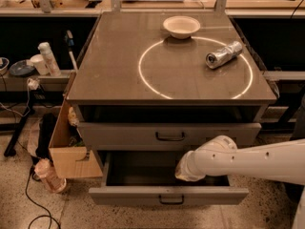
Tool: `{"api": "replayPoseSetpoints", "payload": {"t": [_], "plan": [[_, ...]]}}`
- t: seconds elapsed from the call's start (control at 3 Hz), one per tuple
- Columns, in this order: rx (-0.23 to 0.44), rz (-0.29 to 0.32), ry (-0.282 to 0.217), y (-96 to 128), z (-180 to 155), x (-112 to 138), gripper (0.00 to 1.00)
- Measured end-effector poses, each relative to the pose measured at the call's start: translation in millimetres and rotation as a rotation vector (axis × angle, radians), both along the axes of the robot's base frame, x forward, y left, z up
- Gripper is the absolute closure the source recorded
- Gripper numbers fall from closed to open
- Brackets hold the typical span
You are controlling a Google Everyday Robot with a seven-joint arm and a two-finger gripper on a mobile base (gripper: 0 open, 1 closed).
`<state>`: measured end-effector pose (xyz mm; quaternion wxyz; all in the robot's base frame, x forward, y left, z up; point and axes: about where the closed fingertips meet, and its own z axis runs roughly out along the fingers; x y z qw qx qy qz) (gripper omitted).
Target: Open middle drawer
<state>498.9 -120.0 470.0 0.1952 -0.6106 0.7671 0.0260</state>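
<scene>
End effector in open middle drawer

The arm reaches leftward, its gripper low at centre.

2 drawers, 1 bowl, 1 can, 1 gripper in drawer.

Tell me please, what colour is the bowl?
White bowl, camera view; hand reaches into the open drawer.
</scene>
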Motion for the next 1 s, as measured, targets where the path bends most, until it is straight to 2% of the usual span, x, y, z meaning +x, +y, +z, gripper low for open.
{"api": "replayPoseSetpoints", "payload": {"t": [0.33,1.0], "plan": [[0.009,0.062,-0.003,6,-9,9,1.0],[0.063,0.119,0.067,3,-29,-13,1.0]]}}
